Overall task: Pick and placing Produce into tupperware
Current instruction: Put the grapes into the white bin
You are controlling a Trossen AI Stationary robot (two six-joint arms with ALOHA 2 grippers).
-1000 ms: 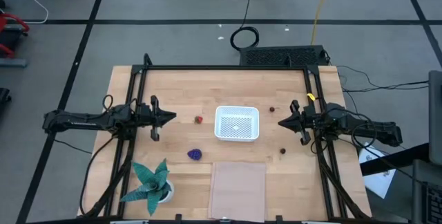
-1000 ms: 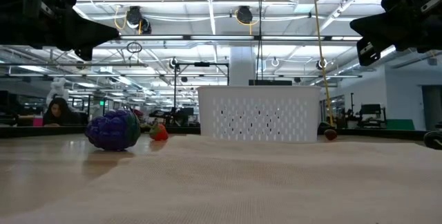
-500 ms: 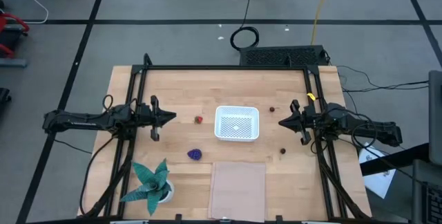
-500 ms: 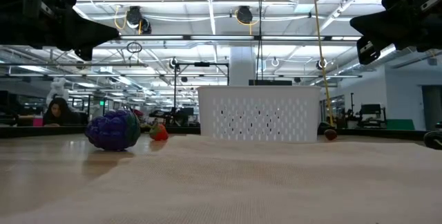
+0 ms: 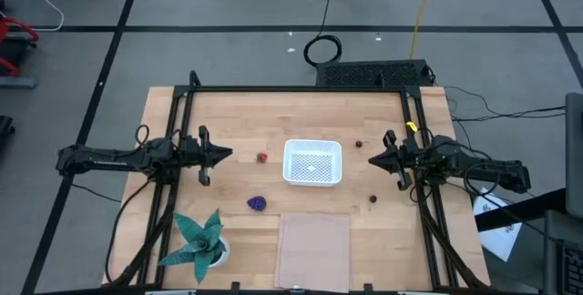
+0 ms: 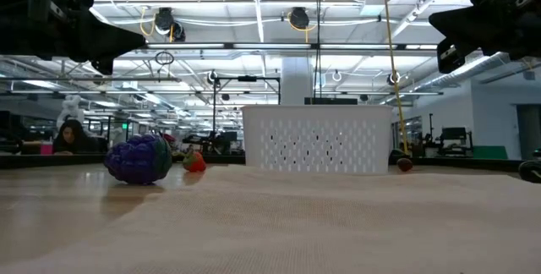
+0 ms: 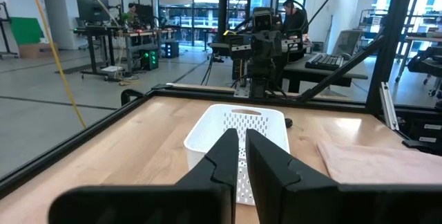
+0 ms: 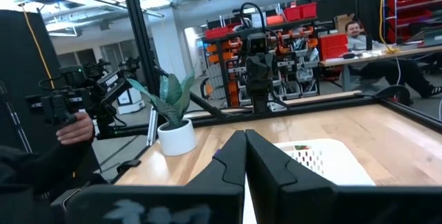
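The wooden table point(image 5: 273, 113) has a black frame around it; the left arm point(image 5: 109, 158) lies out over the left side and the right arm point(image 5: 474, 169) over the right side, both pointing in toward the middle; a flat pinkish sheet point(image 5: 312, 249) lies at the near edge, just in front of the white tub point(image 5: 312, 163); a teal spiky plant point(image 5: 199, 239) in a white pot stands at the near left corner; the white tub sits in the middle of the table, between the two claws, with holes in its bottom and walls, and nothing shows inside it; the left claw point(image 5: 228, 156) hangs above the table with its two fingers close together and holds nothing; the right claw point(image 5: 371, 160) hangs above the table too, fingers pressed together, holding nothing; the purple lump point(image 5: 258, 204) rests on the wood near the tub's front left corner; the small red piece point(image 5: 262, 157) lies between the left claw and the tub, touching neither; one tiny dark ball point(image 5: 359, 145) sits just right of the tub; the other dark ball point(image 5: 373, 198) sits nearer the front, to the tub's right.
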